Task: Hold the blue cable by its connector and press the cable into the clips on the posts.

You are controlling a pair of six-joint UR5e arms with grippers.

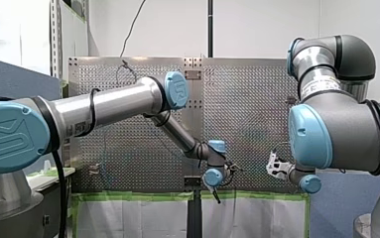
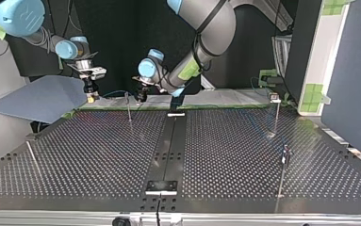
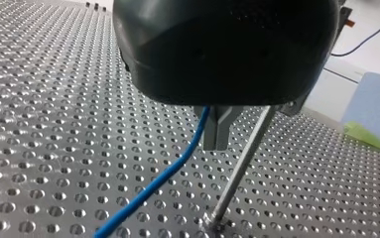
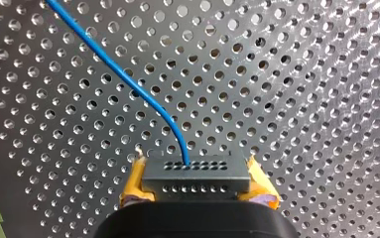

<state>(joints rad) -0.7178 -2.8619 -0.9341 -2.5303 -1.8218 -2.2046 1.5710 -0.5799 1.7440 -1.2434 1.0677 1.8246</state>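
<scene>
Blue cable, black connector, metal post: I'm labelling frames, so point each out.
Thin blue cable [image 4: 109, 59], right wrist view, middle of its run.
Black multi-hole connector block [image 4: 196, 174], right wrist view, front face.
Slim metal post [image 3: 242, 166], left wrist view, mid-shaft.

The connector [image 4: 196, 177] sits between the fingers of my right gripper [image 4: 197, 173]. The cable [image 4: 123, 74] runs ahead over the tabletop [image 4: 301, 99], passing my left gripper [image 3: 216, 135], just beside a post [image 3: 239, 163].

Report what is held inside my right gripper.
A black connector, clamped between the yellow pads of the right gripper; the blue cable leaves its face. The gripper body hides its back end.
</scene>
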